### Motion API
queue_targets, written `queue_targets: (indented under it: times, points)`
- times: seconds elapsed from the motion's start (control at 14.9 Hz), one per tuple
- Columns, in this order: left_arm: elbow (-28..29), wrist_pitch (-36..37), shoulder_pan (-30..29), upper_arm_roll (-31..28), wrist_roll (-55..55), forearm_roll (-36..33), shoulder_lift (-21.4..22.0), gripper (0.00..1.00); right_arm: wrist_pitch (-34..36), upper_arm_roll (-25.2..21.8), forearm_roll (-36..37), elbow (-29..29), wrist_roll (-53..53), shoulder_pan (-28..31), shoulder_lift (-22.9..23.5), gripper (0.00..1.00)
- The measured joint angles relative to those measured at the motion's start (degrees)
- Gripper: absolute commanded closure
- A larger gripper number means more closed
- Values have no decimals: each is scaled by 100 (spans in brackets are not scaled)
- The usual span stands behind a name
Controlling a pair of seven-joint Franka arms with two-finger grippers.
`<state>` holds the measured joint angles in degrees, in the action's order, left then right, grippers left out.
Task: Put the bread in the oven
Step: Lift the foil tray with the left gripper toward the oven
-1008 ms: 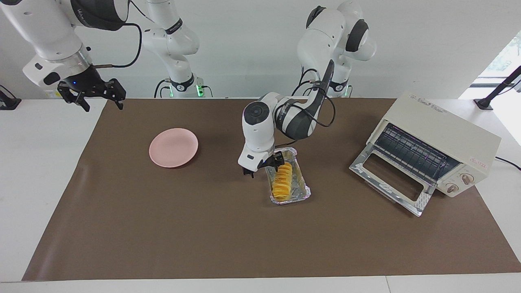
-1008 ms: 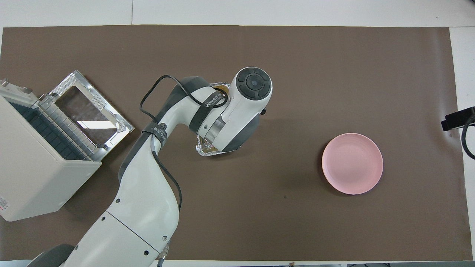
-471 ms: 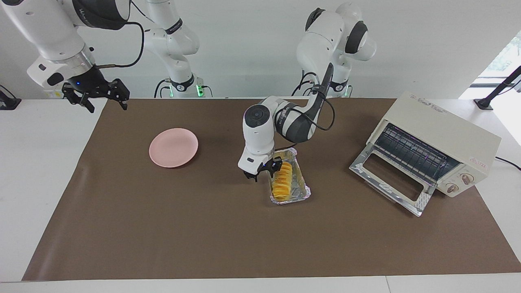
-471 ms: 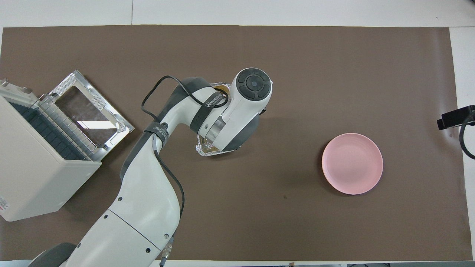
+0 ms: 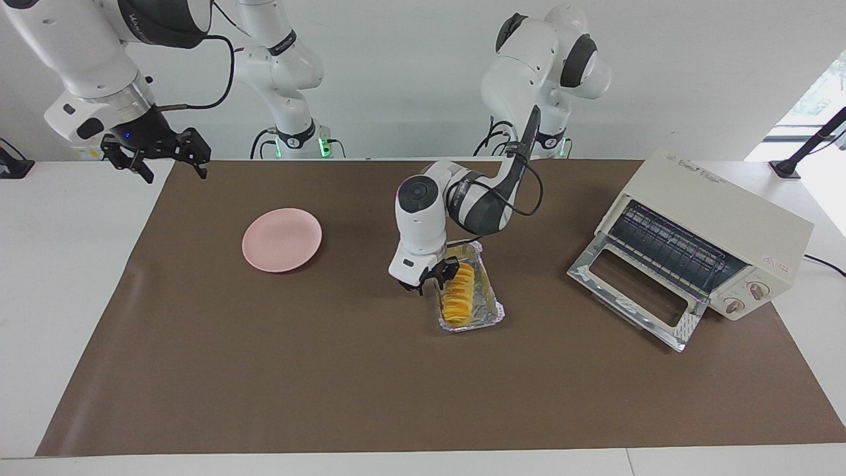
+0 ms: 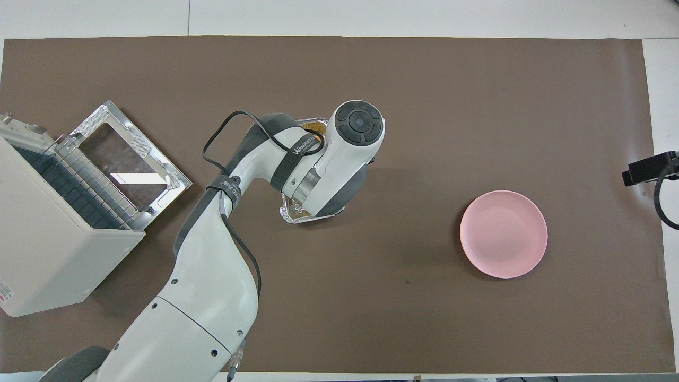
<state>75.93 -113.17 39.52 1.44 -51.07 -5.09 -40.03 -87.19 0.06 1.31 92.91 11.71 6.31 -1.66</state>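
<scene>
The bread (image 5: 458, 296), a ridged yellow-orange loaf, lies in a silver foil tray (image 5: 494, 309) at mid table. My left gripper (image 5: 433, 277) is open and low at the tray's edge toward the right arm's end. One finger (image 5: 450, 268) is at the loaf's end nearer to the robots, the other is outside the tray. In the overhead view my left arm (image 6: 339, 154) hides the bread; only the tray's corner (image 6: 293, 215) shows. The cream oven (image 5: 720, 218) stands at the left arm's end, its glass door (image 5: 634, 291) folded down open. My right gripper (image 5: 155, 155) waits open, raised.
A round pink plate (image 5: 282, 239) lies on the brown mat toward the right arm's end; it also shows in the overhead view (image 6: 503, 234). The oven (image 6: 48, 233) and its open door (image 6: 127, 159) take up the mat's corner at the left arm's end.
My left gripper has turned a little and shifted slightly along the tray's edge. My right gripper has edged toward the mat. The bread has not moved.
</scene>
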Motion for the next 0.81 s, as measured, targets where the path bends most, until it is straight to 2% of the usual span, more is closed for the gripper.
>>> queue_targets:
  times: [0.13,0.2,0.27,0.81]
  points:
    - [7,0,-1,-1,-1,0,0,91,0,1,0,0,0,0,0,0]
    - [8,0,-3,-4,-11,0,0,98,0,1,0,0,0,0,0,0]
    - [9,0,-6,-10,-26,0,0,100,0,1,0,0,0,0,0,0]
    - [2,-23,-35,-50,-820,81,2,100,0,1,0,0,0,0,0,0]
